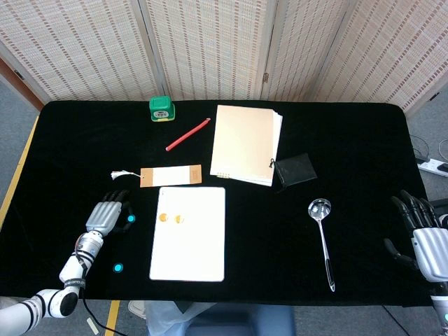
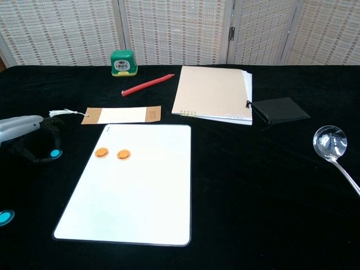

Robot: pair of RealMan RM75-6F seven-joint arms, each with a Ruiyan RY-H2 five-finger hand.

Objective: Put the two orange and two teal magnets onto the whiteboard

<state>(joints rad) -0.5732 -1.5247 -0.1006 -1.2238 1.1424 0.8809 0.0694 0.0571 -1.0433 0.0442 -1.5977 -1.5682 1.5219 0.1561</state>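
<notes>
Two orange magnets (image 2: 109,153) sit side by side near the upper left corner of the whiteboard (image 2: 135,191), which lies flat on the black desk (image 1: 350,140). The robot's left hand (image 1: 106,215) reaches in at about 9 o'clock from the board, its dark fingertips curled around a teal magnet (image 2: 54,153) and pinching it just off the board's left edge. A second teal magnet (image 1: 117,267) lies alone on the cloth at about 7 o'clock from the board, apart from the hand. The right hand (image 1: 425,238) hangs at the desk's far right edge, at 3 o'clock, fingers spread and holding nothing.

Beyond the board, at 12 o'clock, lie a tan bookmark (image 2: 121,115) with a white tassel, a red pencil (image 2: 148,85) and a small green box (image 2: 123,62). A spiral notebook (image 2: 212,94) rests at about 1 o'clock with a black pouch (image 2: 279,110) touching its right side. A steel ladle (image 1: 323,238) lies between the board and the right hand.
</notes>
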